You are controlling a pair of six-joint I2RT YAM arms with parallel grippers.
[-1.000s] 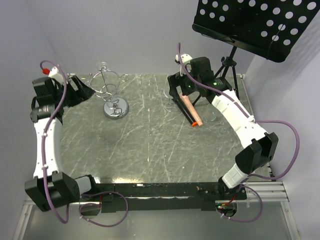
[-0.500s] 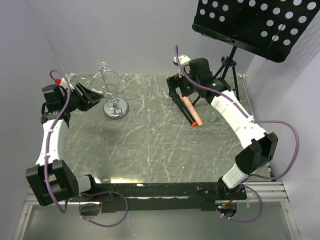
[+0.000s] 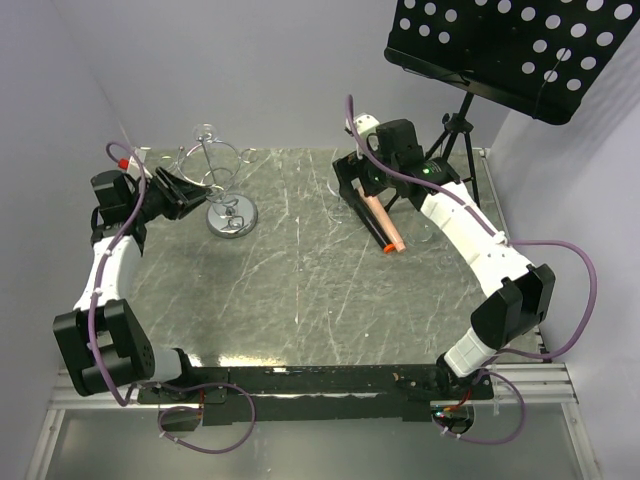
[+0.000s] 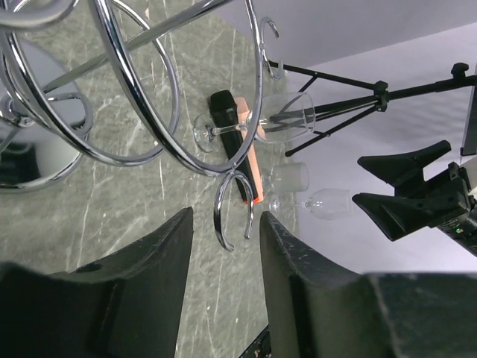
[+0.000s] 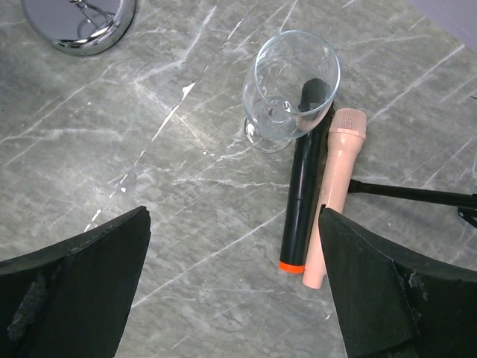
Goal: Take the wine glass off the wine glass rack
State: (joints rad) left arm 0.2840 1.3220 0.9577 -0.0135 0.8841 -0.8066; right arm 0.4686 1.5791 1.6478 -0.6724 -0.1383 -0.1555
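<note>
The left gripper (image 4: 226,216), jaws half-narrowed on nothing, hovers over the grey marbled table (image 4: 112,216) at the small chrome wire wine glass rack (image 3: 232,218), seemingly mid-grasp, yet the clear stemmed wine glass (image 5: 292,82) stands upright on the table, so closing further first needs a stem located.

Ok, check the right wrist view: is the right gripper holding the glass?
No, the right gripper is wide open and empty; the glass sits apart from it, beside the black mic.

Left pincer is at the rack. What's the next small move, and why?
Probably close the left pincer gently on the curled hook of the wine glass rack: that hook sits between its open fingers, no glass there, so steadying the wire stand seems the aim.
</note>
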